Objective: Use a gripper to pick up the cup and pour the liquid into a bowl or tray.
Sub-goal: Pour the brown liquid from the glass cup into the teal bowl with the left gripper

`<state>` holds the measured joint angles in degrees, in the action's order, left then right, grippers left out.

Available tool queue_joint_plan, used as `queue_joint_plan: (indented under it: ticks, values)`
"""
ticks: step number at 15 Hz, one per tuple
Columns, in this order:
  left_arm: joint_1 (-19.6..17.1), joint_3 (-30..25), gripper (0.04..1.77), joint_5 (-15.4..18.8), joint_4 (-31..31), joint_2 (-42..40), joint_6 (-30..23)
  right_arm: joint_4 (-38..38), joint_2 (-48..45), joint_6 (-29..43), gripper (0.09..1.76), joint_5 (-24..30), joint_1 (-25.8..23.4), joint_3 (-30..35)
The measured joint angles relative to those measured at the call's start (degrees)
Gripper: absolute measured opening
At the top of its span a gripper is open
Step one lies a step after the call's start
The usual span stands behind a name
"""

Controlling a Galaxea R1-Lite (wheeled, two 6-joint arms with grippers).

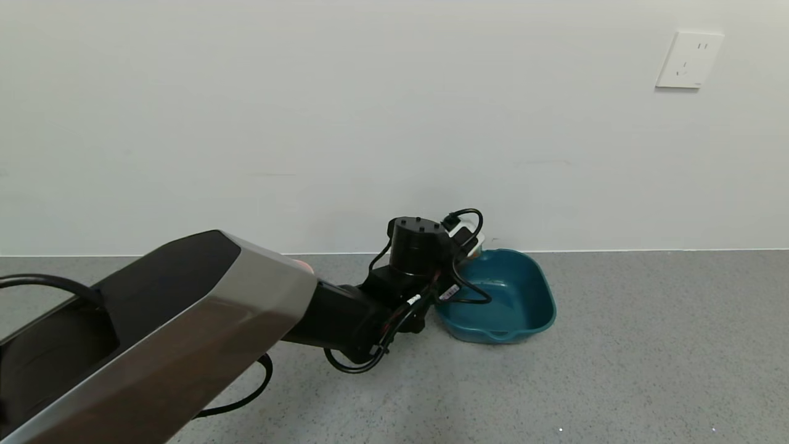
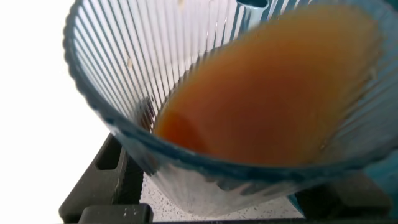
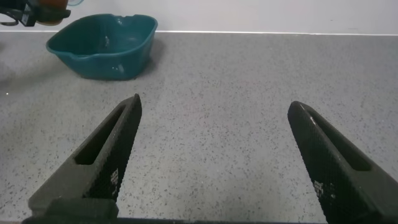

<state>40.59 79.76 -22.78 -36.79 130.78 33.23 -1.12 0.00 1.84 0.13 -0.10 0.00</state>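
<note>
The left gripper [image 1: 471, 243] is clamped on the cup [image 2: 205, 93], tilted with its liquid [image 2: 273, 87] near the lip; the teal bowl [image 1: 524, 290] lies just below and beyond it. The right gripper [image 3: 214, 155] hangs spread apart, well away.

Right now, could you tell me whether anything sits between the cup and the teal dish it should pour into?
Nothing visible does. The left claw holds the tilted cup, liquid near its rim, at the teal dish's far edge.

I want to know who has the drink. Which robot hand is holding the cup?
The left hand, up by the teal dish. It grips the ribbed cup of brown liquid. The right hand is open, holding nothing.
</note>
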Motion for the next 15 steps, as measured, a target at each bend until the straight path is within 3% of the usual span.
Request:
queue_joint_plan:
  ticks: [15]
  values:
    - [1.2, -0.4, 1.31, -4.9, -0.1, 0.1, 11.4, 0.0, 0.0, 0.0, 1.71, 0.0, 0.0, 0.0]
